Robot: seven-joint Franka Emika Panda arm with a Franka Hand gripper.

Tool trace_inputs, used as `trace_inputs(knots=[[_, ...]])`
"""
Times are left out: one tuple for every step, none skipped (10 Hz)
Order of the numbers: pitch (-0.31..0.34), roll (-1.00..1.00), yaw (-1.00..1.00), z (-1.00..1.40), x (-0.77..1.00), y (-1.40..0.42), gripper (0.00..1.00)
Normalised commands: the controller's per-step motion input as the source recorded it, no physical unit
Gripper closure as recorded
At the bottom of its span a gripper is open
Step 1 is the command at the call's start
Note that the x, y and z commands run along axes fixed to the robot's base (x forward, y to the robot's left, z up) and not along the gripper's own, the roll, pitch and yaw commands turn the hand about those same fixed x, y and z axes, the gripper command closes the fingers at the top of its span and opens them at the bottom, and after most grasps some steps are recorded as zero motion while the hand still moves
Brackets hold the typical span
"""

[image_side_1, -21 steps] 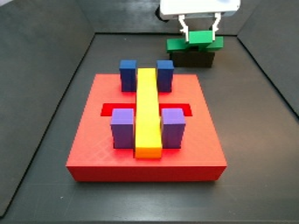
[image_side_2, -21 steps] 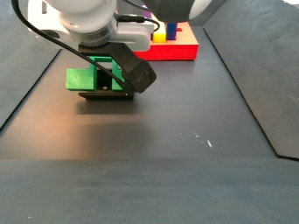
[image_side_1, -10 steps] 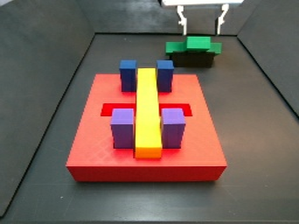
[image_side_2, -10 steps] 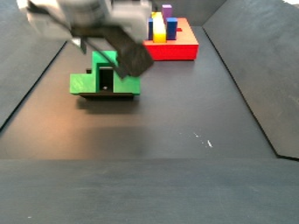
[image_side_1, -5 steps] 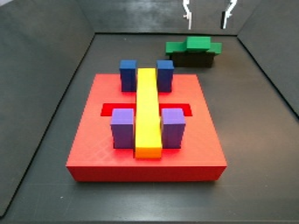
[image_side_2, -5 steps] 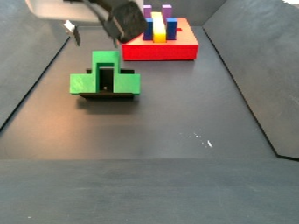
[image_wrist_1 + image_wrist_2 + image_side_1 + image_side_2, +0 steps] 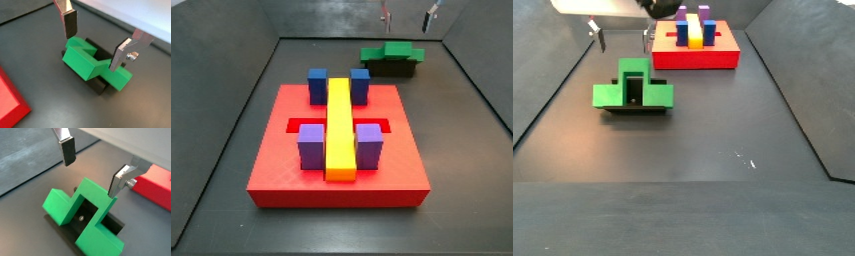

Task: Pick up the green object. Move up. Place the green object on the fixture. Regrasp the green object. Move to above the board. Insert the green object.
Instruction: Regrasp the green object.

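- The small bright green plastic block, a blocky bridge shape with a notch, rests on the black L-shaped fixture, which stands on the dark surface well apart from the large red rectangular board.
- In both side views the green block sits squarely over the fixture and hides part of it; the fixture's dark side shows beneath.
- The two-finger gripper hangs above the block with its silver plates spread wide and nothing between them; one dark pad is clear of the plastic on each side.
- The block looks rigid and light: moulded or printed plastic with flat faces and sharp corners, unlikely to flex or crack under a firm pinch.
- Its faces look smooth, so it could slip or pivot if caught near a corner.
- The best hold is probably across two parallel flat faces of the raised middle part, with the pads flat and centred rather than on the lower wings.
- A centred hold should keep the block level, which matters for the cross-shaped recess in the board.
- That recess already carries a long yellow bar with blue blocks and purple blocks, so the fit is likely snug.
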Motion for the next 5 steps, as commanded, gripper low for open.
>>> trace_inputs(knots=[[0.000,1.00,0.13,0.00,-0.10,-0.04,0.00],[0.000,1.00,0.13,0.00,-0.12,-0.04,0.00],[0.000,1.00,0.13,0.00,-0.13,-0.04,0.00],[0.000,1.00,0.13,0.00,-0.15,-0.04,0.00],[0.000,1.00,0.14,0.00,-0.17,-0.05,0.00]])
